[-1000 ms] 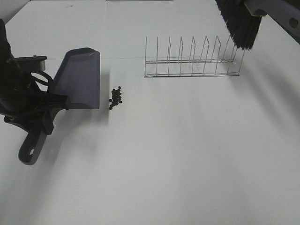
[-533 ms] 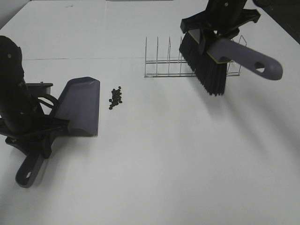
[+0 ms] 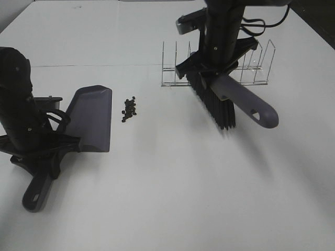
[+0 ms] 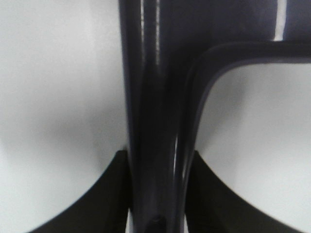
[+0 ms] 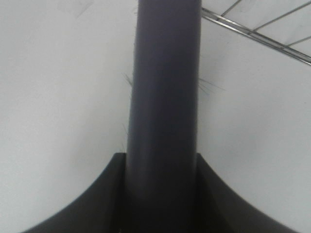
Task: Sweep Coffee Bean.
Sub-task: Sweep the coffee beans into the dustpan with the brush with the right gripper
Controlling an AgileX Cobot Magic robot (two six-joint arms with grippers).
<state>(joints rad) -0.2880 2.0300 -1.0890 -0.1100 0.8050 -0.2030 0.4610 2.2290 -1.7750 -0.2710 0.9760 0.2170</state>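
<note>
Pinching the dustpan [image 3: 93,117] by its handle, the left gripper [image 3: 46,150] is seen clamped tight, the pan laid flat on the table [image 3: 172,204]. The brush [image 3: 222,102] is squeezed at its handle by the right gripper [image 3: 215,70], bristles angled down, the wire rack [image 3: 259,63] at its twelve o'clock. The coffee beans [image 3: 129,109] are clustered just beside the pan's lip at its three o'clock, the brush well apart at their three o'clock.

We see the beans [image 3: 129,109], tiny, dark, oval, in one tight cluster on the bench [image 3: 167,188], just beside the dustpan [image 3: 93,117] lip, well apart from the brush [image 3: 214,104].
</note>
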